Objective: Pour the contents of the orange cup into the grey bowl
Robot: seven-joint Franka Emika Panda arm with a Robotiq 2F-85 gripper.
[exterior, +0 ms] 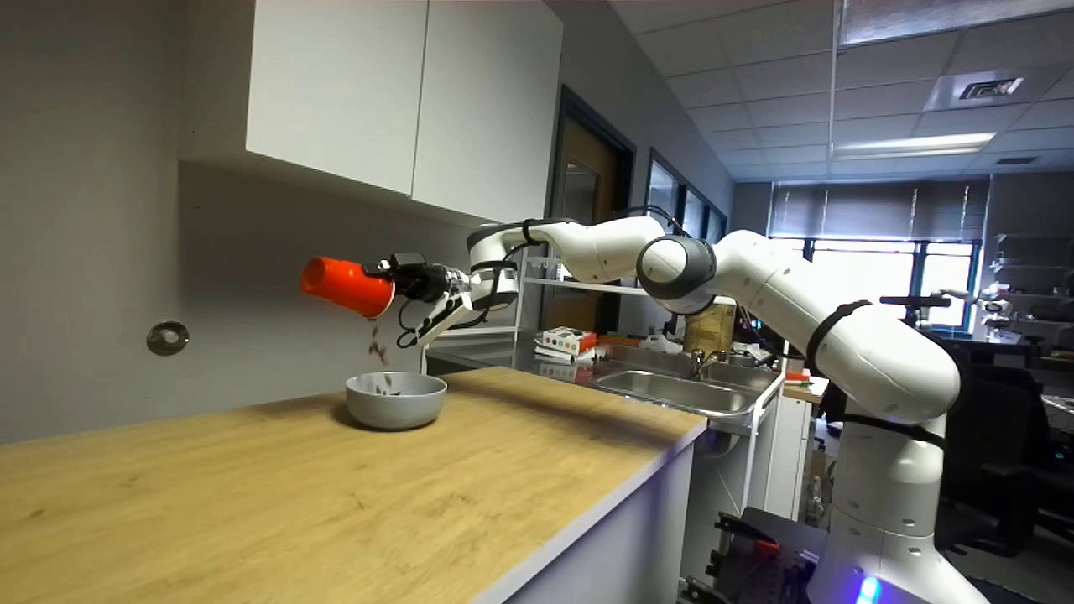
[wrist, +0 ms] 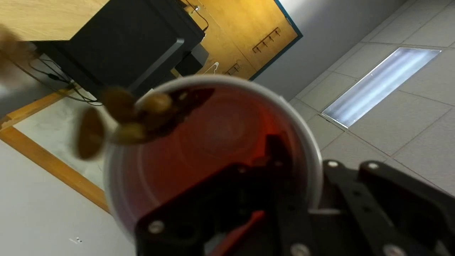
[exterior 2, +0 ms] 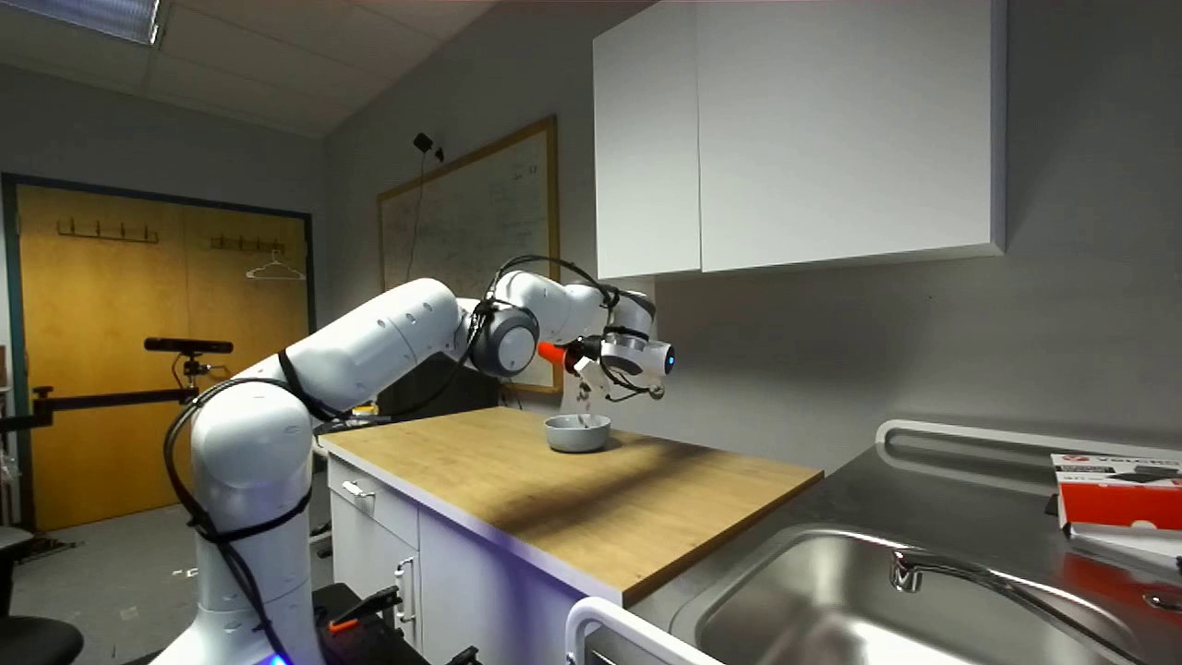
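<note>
Pincer [exterior: 383,270]: grips cup [exterior: 342,283] by rim, abv bowl [exterior: 396,409]
Cup: axis nr horiz., mouth angled dn, o/ bowl
Bits [exterior: 377,344]: mid-fall to bowl; prob. tilt more

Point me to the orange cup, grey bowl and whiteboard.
Orange cup [exterior: 346,285], in an exterior view: its side.
Grey bowl [exterior: 396,409], in an exterior view: outer wall.
Whiteboard [exterior 2: 485,222], in an exterior view: writing surface.

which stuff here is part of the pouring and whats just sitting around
Part of the job:
orange cup, tipped
gripper, holding it
brown pieces, in mid-air
grey bowl, underneath

Just around:
red-and-white box, beside the sink
faucet
whiteboard
</note>
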